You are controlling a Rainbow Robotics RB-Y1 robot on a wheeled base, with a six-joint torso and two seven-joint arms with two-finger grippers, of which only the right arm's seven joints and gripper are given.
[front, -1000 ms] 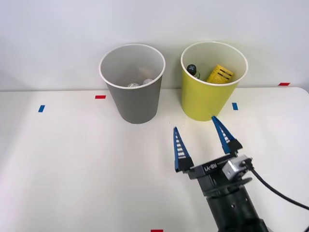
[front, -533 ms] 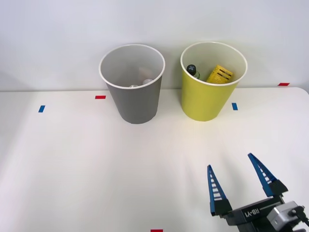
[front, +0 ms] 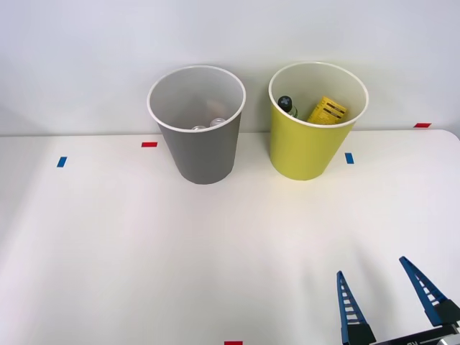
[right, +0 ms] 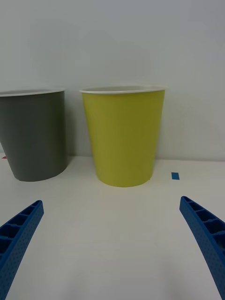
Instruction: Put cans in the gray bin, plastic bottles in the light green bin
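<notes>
The gray bin (front: 198, 136) stands at the back of the table, left of the light green bin (front: 310, 140). Silver tops of cans (front: 208, 125) show low inside the gray bin. In the light green bin lie the plastic bottles: a clear bottle with a dark cap (front: 287, 104) and a yellow ribbed item (front: 328, 111). My right gripper (front: 388, 295) is open and holds nothing, well above the table's front right, well short of both bins. The right wrist view has the gray bin (right: 33, 133) and the light green bin (right: 124, 136) ahead of the open gripper (right: 112, 239).
Small red (front: 149, 144) and blue (front: 62, 162) tape marks dot the white table (front: 129, 251); another blue mark (front: 349, 158) lies right of the green bin. A plain wall rises right behind the bins.
My right gripper has drawn back from near the light green bin toward the table's front right, staying open. The bins and their contents have not moved.
</notes>
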